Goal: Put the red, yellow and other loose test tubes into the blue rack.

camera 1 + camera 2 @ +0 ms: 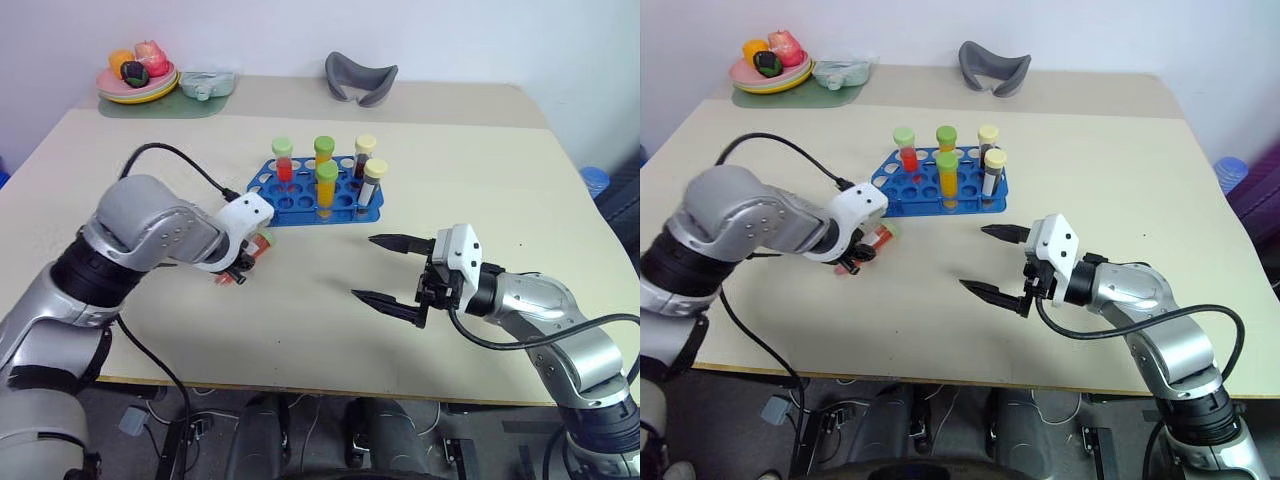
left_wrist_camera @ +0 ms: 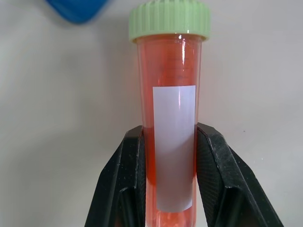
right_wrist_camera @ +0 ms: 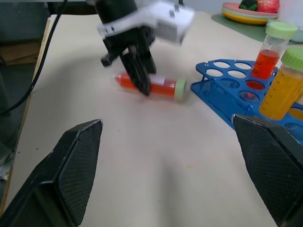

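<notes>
Red-orange tube [image 2: 170,137] is clamped by the left gripper [image 3: 139,75]; next, upending it over the blue rack [image 1: 290,200]; right gripper [image 1: 385,270] gapes, idle.

The left gripper [image 1: 243,268], at centre left of the head view, angles downward from a bent silver arm, its two black fingers [image 2: 130,179] clamped on a clear plastic tube of red-orange liquid [image 2: 171,137]. The right gripper [image 1: 386,270], lower right of centre, points level, fingers spread wide, holding nothing.
</notes>
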Available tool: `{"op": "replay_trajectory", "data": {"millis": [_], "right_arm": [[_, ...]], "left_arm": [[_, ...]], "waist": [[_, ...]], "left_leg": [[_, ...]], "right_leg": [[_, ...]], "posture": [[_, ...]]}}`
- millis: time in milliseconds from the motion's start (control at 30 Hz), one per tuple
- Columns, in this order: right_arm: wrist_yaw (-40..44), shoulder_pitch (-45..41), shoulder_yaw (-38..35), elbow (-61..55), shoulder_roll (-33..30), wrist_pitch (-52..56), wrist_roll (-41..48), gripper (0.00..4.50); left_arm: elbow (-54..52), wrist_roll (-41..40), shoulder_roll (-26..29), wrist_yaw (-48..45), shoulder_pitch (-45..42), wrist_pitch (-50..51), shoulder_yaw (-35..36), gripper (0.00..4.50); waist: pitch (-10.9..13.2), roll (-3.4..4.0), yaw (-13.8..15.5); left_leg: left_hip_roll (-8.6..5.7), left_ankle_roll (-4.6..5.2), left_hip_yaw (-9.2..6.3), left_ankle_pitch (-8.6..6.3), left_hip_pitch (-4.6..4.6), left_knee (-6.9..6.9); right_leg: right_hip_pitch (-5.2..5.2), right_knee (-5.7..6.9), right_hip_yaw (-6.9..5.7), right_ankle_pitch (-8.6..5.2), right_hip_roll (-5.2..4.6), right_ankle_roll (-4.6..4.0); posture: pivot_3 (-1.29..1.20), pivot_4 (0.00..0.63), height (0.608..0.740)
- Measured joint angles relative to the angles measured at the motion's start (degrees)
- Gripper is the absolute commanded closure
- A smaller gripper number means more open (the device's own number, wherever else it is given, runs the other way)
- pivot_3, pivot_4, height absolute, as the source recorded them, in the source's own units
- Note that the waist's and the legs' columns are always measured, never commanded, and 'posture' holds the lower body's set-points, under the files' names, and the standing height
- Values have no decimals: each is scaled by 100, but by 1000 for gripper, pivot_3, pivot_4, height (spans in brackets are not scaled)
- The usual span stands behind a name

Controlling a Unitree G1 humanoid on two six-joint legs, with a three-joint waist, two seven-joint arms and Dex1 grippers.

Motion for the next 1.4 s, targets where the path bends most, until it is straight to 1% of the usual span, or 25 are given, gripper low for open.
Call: {"op": "replay_trajectory", "data": {"millis": [100, 167, 200, 267, 300, 367, 400, 467, 533, 567, 600, 667, 733, 800, 900, 1033, 1233, 1400], "right_arm": [[7, -68, 9, -2, 5, 39, 18, 0], [14, -99, 4, 1, 6, 54, 32, 0], [17, -130, 14, 10, 12, 63, 41, 0], [0, -176, -2, 60, 55, 70, 43, 0], [-15, -231, 2, 114, 119, 69, 44, 0], [-116, -385, 25, 234, 379, 60, 42, 0], [-142, -430, 44, 259, 438, 56, 41, 0], [-228, -473, 51, 335, 574, 42, 29, 0], [-353, -474, 97, 482, 778, 0, -50, 0], [-388, -471, 146, 537, 834, -10, -76, 0], [-426, -454, 177, 588, 883, -27, -126, 0], [-485, -441, 203, 669, 958, -80, -209, 0], [-555, -394, 203, 677, 1005, -139, -266, 0], [-585, -302, 200, 726, 1035, -199, -310, 0], [-609, -214, 200, 840, 1063, -300, -418, 0], [-613, -96, 200, 883, 1089, -421, -478, 0], [-666, -43, 197, 884, 1130, -511, -526, 0], [-695, -34, 192, 884, 1156, -527, -527, 0]], "left_arm": [[-1060, -146, 88, -286, 518, -173, 1013, 3669], [-1656, -172, 264, -579, 925, -550, 1536, 3669], [-1996, -52, 363, -825, 1361, -1097, 1891, 3669], [-2404, 185, 270, -1271, 2086, -2145, 2423, 3669], [-2433, 256, 26, -1334, 2282, -2516, 2614, 3669], [-2349, 543, -822, -1250, 2565, -3429, 2961, 3669], [-2301, 676, -1095, -1201, 2627, -3778, 3011, 3669], [-2041, 1276, -1752, -938, 2694, -4728, 3011, 3669], [-1508, 2245, -2491, -301, 2668, -5703, 2814, 3669], [-1264, 2603, -2660, -95, 2674, -5949, 2672, 3669], [-910, 3071, -2847, 54, 2694, -6427, 2447, 3669], [-429, 3683, -3129, 192, 2701, -7096, 2139, 3669], [42, 4113, -3401, 259, 2690, -7760, 1981, 3669], [728, 4474, -3592, 226, 2626, -8585, 1842, 3669], [1678, 4795, -3762, 59, 2515, -9478, 1725, 3669], [2460, 4821, -3978, -273, 2444, -10211, 1727, 3669], [3138, 4837, -4179, -433, 2352, -10679, 1797, 3669], [3679, 5061, -4226, -440, 2159, -11048, 1845, 3669]], "waist": [[0, -1, 3], [0, 0, 1], [-2, 4, -15], [-1, 3, -8], [-2, 5, 3], [-2, 2, 36], [-2, -4, 39], [-4, -1, 41], [-5, -2, 40], [-4, -3, 28], [-4, -3, 23], [-4, -4, 16], [-4, -3, 14], [-4, -3, 16], [-4, -3, 10], [-4, -3, 8], [-4, -3, 7], [-4, -3, 8]], "left_leg": [[-1, 0, -1, 0, -1, -1], [-1, 0, -1, 0, 2, -2], [-1, 0, 2, 0, 5, -5], [0, -3, 1, 2, 4, -3], [-1, -3, 2, 2, 7, 0], [-4, -2, -3, 1, -4, 19], [-4, 2, -6, -1, -10, 25], [-10, 10, -4, -6, -3, 26], [-11, 11, -5, -6, 2, 26], [-11, 11, -6, -6, 0, 26], [-11, 12, -5, -6, -1, 25], [-11, 12, -3, -7, -6, 25], [-10, 12, -2, -7, -6, 24], [-10, 12, -1, -7, -5, 23], [-10, 14, 2, -8, -7, 24], [-9, 14, 2, -8, -7, 23], [-9, 14, 2, -8, -7, 23], [-9, 15, 3, -8, -7, 23]], "right_leg": [[1, -1, -1, 0, -2, 0], [2, -1, -1, 0, -2, 0], [2, -1, -1, 0, -2, -1], [4, -1, -5, 0, 1, -2], [7, 1, -4, 0, -1, -1], [17, 1, -20, 0, -3, -1], [18, 1, -25, 0, -3, 0], [26, 1, -26, 1, -10, 1], [33, 0, -29, 1, -9, 2], [32, 0, -30, 1, -9, 2], [29, 0, -31, 1, -10, 2], [24, 0, -31, 1, -11, 2], [23, 0, -32, 1, -11, 2], [23, 1, -32, 1, -10, 2], [20, 1, -32, 1, -11, 2], [18, 1, -32, 1, -11, 3], [18, 1, -32, 1, -11, 3], [18, 1, -32, 1, -11, 3]], "posture": [[0, 150, 669], [0, 150, 669], [0, 150, 669], [0, 150, 669], [0, 150, 669], [0, 150, 669], [0, 150, 669], [0, 150, 669], [0, 150, 669], [0, 150, 669], [0, 150, 669], [0, 150, 669], [0, 150, 669], [0, 150, 669], [0, 150, 669], [0, 150, 669], [0, 150, 669], [0, 150, 669]]}}
